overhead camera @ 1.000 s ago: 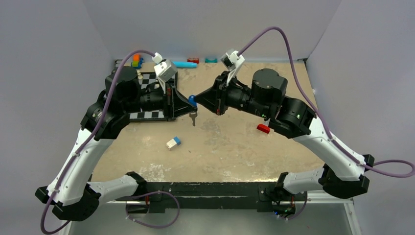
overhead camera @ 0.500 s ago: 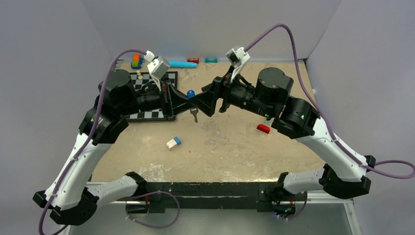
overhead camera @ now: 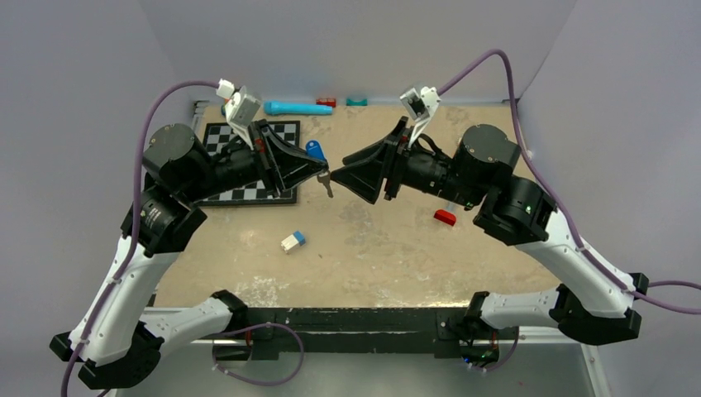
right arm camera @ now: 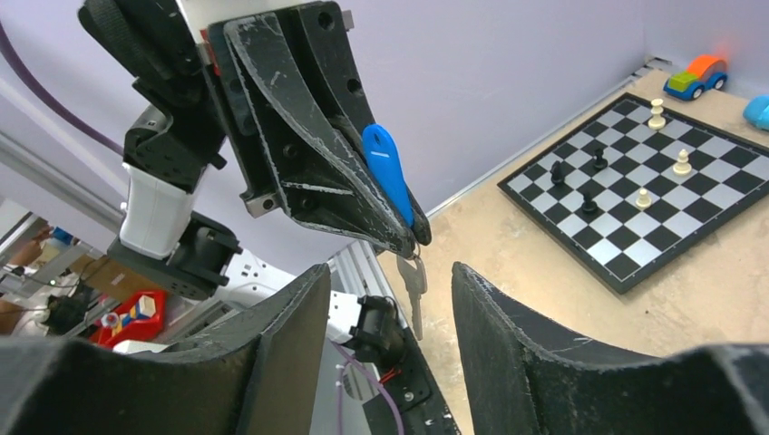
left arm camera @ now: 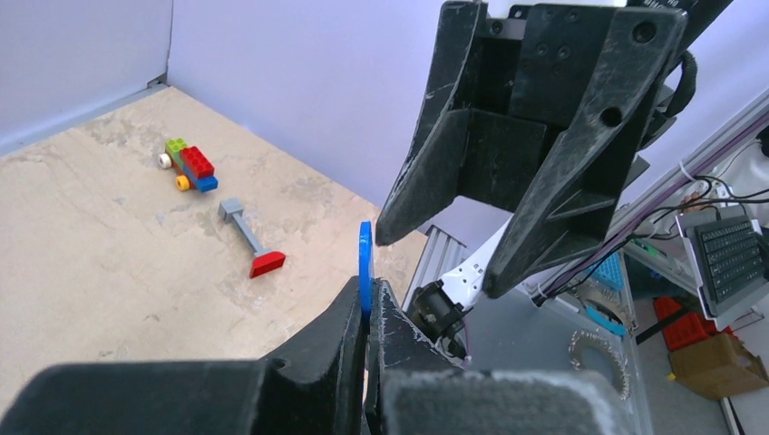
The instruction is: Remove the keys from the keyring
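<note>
Keys: blue plastic tag and silver key (right arm camera: 414, 285) are hanging together above the bench (overhead camera: 397, 240), between both arms.
Left gripper (right arm camera: 419, 237): clamping the blue tag.
Right gripper (right arm camera: 388, 272): gaping empty, just beside.
Progress: keys seemingly not yet separated; keyring is hiding from view.

Left pincer (overhead camera: 323, 171) and right pincer (overhead camera: 345, 165) face tip to tip above the surface (overhead camera: 372, 248), centre-back, tips just beside each other. Plastic key (overhead camera: 313, 149) tag is pinched between the left pincer's fingers, one end sticking out behind them. Plain key (overhead camera: 327, 184) hangs below those tips. The right pincer's fingers are spread, nothing between them. Chessboard (overhead camera: 216, 136) is back-left on the surface, under the left arm. Small block (overhead camera: 293, 241) lies in front of the keys, slightly left. Brick (overhead camera: 445, 217) is right of centre, under the right arm. Tube (overhead camera: 298, 108) lies along the back edge, with two small pieces (overhead camera: 356, 102) to its right.
</note>
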Available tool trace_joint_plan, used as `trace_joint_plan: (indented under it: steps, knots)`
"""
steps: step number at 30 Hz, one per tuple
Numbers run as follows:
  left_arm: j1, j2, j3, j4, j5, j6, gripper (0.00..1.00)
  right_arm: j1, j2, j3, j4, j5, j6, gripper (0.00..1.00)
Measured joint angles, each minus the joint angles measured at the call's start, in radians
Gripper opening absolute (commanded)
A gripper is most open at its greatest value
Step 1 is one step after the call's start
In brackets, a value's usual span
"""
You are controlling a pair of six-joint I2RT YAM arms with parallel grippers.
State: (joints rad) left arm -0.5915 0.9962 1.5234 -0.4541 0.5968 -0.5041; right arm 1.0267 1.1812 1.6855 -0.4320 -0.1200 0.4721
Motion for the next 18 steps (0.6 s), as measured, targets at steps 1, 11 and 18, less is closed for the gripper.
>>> trace_joint_plan:
  steps: [1, 11, 18]
  knots:
    - [0.0, 0.0, 0.0, 0.005, 0.0, -0.005, 0.0, 0.0, 0.004, 0.0, 0.0, -0.005, 0.0, 0.53]
    - [0.0, 0.0, 0.0, 0.051, -0.003, -0.038, 0.0, 0.0, 0.067, 0.001, -0.001, -0.034, -0.001, 0.44]
    - [0.0, -0.006, 0.001, 0.058, -0.003, -0.04, 0.0, 0.0, 0.069, 0.001, 0.007, -0.037, 0.0, 0.23]
